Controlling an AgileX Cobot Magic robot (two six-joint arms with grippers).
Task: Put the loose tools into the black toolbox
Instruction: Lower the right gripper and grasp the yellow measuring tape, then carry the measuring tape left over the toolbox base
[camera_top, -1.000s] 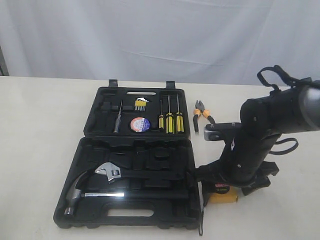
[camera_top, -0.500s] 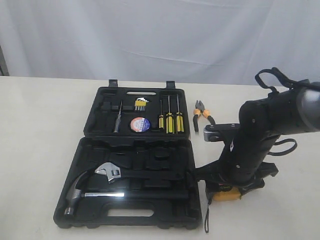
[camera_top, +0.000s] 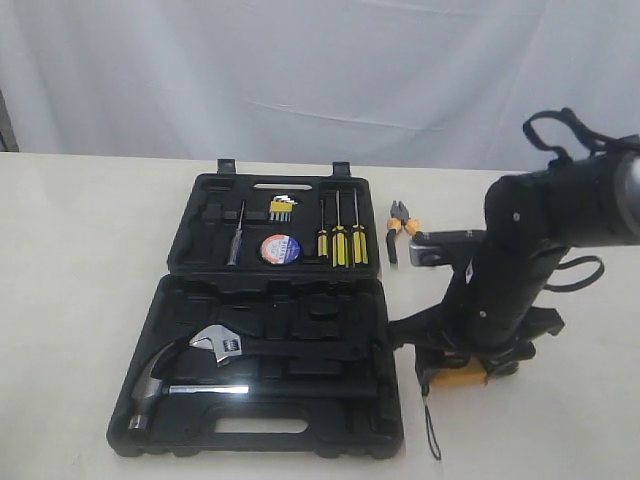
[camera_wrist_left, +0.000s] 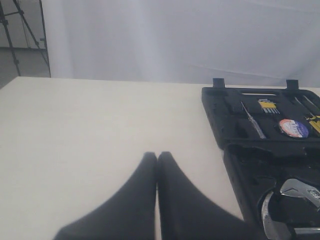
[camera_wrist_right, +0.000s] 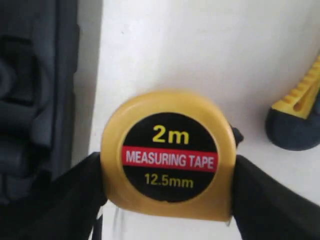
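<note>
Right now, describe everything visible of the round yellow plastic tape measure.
The round yellow plastic tape measure has a black label reading "2m", "MEASURING TAPE" on a red band, and "12.5mm". It sits between the black fingers of the right claw, touching both sides. A thin black cord trails from it. It is beside the black moulded-plastic toolbox's right edge; whether it clears the table is unclear.

Bare cream tabletop (camera_top: 70, 300) lies open left of the black moulded-plastic toolbox (camera_top: 160, 300) in my exterior view. My right gripper (camera_wrist_right: 167, 170), clamped on the round yellow tape measure (camera_wrist_right: 167, 150), stands between the toolbox wall and a yellow-and-black utility knife (camera_wrist_right: 295, 115), both near.
</note>
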